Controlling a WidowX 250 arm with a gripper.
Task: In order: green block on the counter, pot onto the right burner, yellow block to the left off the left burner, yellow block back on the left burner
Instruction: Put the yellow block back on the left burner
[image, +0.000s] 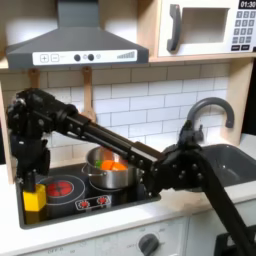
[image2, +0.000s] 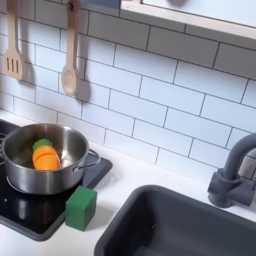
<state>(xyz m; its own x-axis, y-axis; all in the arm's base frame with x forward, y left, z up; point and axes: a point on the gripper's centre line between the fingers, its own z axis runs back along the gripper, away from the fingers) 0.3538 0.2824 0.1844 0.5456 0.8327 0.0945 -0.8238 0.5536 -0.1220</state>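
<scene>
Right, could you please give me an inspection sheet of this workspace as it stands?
Surface: cream counter with black cooktop, nothing spilled.
Job's things: pot on a burner, toy food inside; green block at the cooktop's edge beside it; yellow block at the cooktop's left end in the first exterior view.
Clutter: nothing seen.
Grippers: gripper directly over the yellow block; open or shut unclear.
Cables: nothing seen.
Surroundings: sink, faucet, hanging wooden utensils.
</scene>
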